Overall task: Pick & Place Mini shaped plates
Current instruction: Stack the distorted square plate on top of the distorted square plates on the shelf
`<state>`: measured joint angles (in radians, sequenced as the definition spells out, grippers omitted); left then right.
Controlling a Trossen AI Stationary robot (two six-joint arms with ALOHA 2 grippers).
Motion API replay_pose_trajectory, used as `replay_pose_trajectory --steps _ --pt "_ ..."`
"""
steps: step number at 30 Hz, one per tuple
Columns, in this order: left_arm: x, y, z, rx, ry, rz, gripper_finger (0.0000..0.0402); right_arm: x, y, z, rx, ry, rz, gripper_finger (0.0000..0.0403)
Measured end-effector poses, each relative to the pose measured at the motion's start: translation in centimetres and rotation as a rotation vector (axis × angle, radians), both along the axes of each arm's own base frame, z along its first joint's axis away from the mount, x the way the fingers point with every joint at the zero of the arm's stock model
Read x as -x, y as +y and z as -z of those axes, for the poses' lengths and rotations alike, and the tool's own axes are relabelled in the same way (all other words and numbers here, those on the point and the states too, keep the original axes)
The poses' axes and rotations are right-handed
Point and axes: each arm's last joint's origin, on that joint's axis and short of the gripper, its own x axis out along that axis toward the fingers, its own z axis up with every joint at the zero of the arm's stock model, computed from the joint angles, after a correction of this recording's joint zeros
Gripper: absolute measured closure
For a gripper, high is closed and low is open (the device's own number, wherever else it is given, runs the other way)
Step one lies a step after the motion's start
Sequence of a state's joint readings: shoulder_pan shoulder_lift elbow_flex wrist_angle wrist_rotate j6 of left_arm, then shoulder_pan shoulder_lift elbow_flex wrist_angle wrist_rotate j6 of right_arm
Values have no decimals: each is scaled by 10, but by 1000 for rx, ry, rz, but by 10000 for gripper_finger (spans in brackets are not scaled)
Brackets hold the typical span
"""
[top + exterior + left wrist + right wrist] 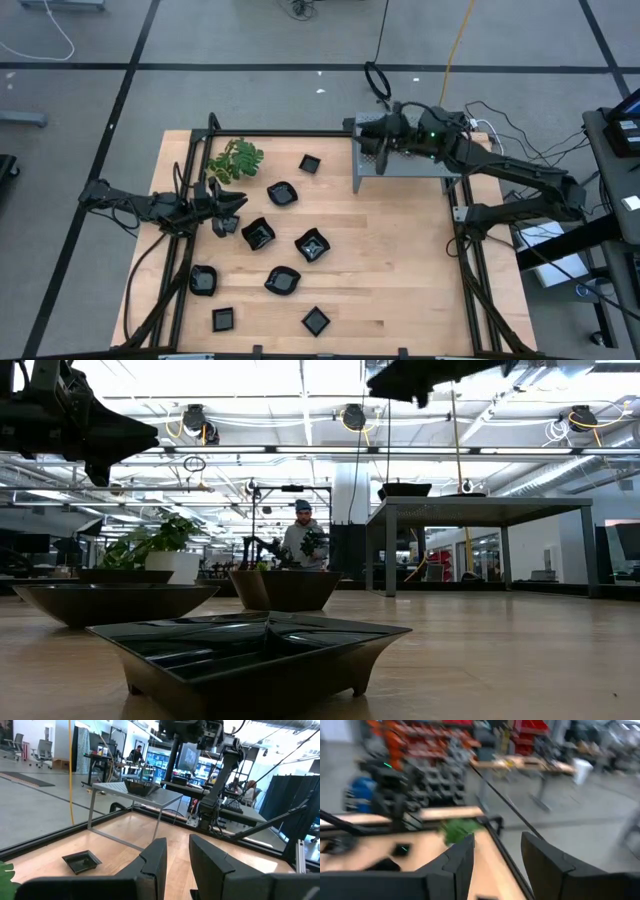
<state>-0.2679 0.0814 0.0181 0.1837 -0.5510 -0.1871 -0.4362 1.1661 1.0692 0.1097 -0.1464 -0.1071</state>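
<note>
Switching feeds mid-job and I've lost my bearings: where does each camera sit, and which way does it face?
High: overhead, straight down on the table; left arm, right arm show.
Low: tabletop height, across plates into the room; arm parts overhead.
Left wrist: past left tool toward the grey stand.
Right wrist: past right tool toward the sprig.
Shared: stand, in high, low, left wrist.

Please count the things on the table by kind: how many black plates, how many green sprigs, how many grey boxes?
Black plates: at least 10 (9 on the wood, at least 1 on top of the box)
Green sprig: 1
Grey box: 1
Total: at least 12
</note>
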Motion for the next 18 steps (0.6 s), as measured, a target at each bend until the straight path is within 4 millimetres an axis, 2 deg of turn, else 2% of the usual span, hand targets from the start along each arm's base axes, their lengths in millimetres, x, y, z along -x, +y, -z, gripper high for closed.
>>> replay_pose_trajectory --steps 4,8,13,18 --pt "0 0 0 0 0 0 316 -11 -2 15 -75 -77 -49 250" --pt "0 0 0 0 0 0 316 -27 5 31 -184 -55 -91 250" --pt "0 0 0 0 0 0 316 -50 40 46 -197 11 -229 250" --pt "0 0 0 0 1 0 316 -70 76 66 -131 103 -263 250"
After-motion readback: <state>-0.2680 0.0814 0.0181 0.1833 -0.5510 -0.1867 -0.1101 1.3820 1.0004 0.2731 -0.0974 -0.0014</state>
